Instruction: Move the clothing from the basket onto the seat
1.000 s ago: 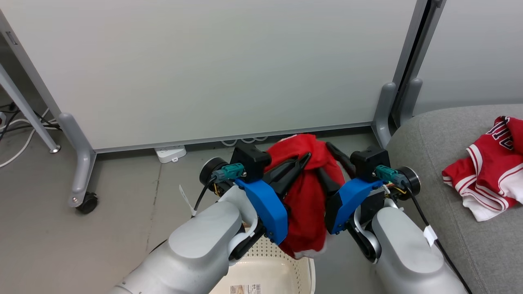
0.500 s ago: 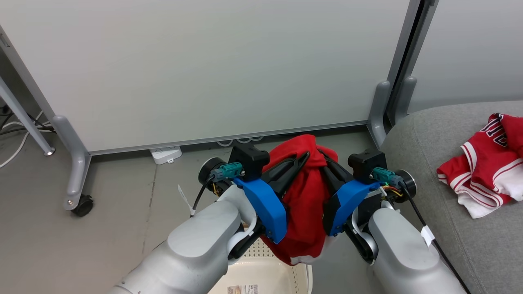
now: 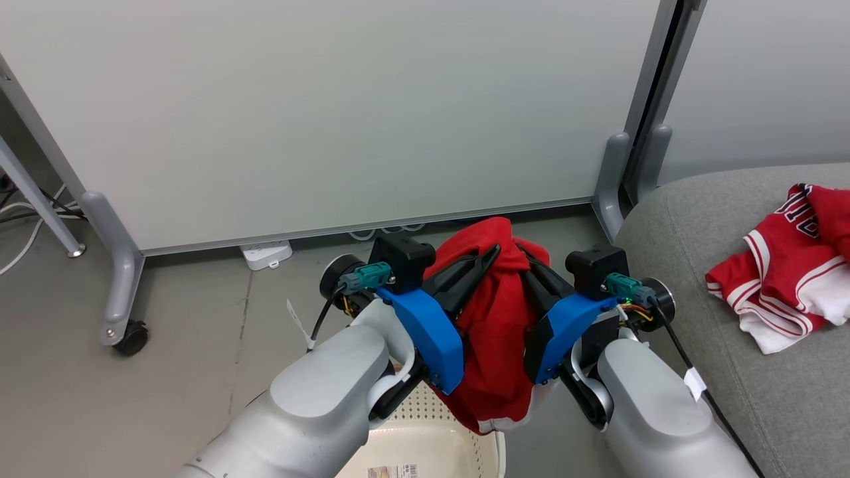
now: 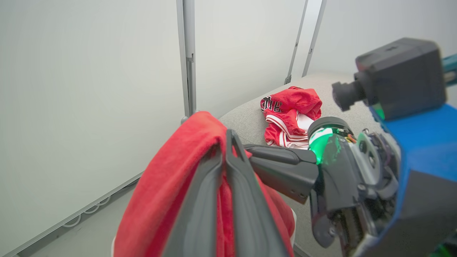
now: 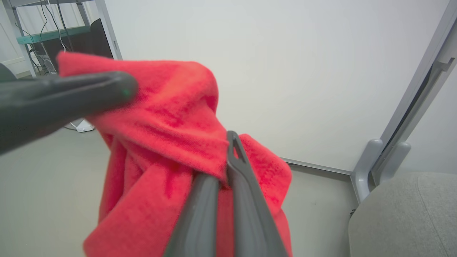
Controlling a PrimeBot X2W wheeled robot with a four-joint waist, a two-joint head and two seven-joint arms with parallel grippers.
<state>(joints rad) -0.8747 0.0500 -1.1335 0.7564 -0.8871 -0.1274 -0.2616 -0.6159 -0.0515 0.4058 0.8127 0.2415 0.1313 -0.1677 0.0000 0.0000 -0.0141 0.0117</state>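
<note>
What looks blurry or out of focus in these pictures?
Head view: sharp, evenly lit. Left wrist view: the other arm's blue plastic mount is blurred. Right wrist view: the left gripper is soft; the red fabric garment is soft too.

I think I stand in an office or a robot test room, not in a home. At 12 o'clock a large pale partition panel (image 3: 332,113) stands in a grey metal frame, and its foot at 9 o'clock ends in a black caster wheel (image 3: 131,337). The floor (image 3: 133,411) is bare and grey. A white power strip (image 3: 267,254) lies under the panel at 11 o'clock. Loose cables (image 3: 16,207) run at 10 o'clock beside a metal table leg (image 3: 38,202). At 3 o'clock is a grey sofa (image 3: 690,226). In my right wrist view, a metal rack (image 5: 46,34) with hanging wires is at 10 o'clock.
</note>
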